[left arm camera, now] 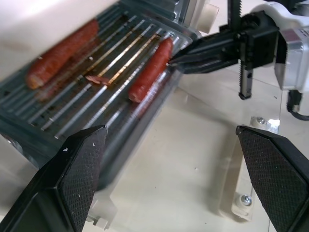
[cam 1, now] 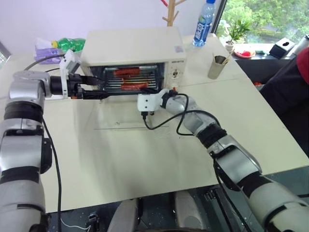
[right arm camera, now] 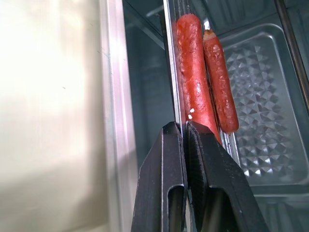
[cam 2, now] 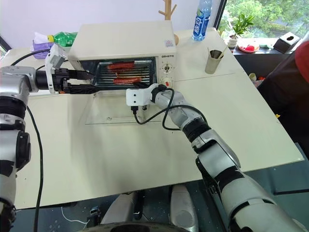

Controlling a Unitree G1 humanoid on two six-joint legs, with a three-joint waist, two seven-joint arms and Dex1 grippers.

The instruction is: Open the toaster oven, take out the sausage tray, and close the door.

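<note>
Sausage tray (cam 2: 121,73): inside the toaster oven (cam 2: 123,46), two sausages on its rack.
Door (cam 2: 116,113): folded down flat on the table (cam 2: 231,111).
Right gripper (right arm camera: 186,133): fingers pinching the tray's front rim.
Left gripper (cam 1: 99,88): fingers spread wide, at the oven's left opening.

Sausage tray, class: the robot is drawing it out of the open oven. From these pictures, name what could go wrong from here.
1. The right pincer is shut on only the thin front rim of the sausage tray, near one corner; as it is pulled, the tray may tilt or slip.
2. The sausages lie loose on the wire rack and could roll off if it tips.
3. The door lies flat on the table beneath; a dropped tray would hit its glass. The open left pincer supports nothing yet.
</note>
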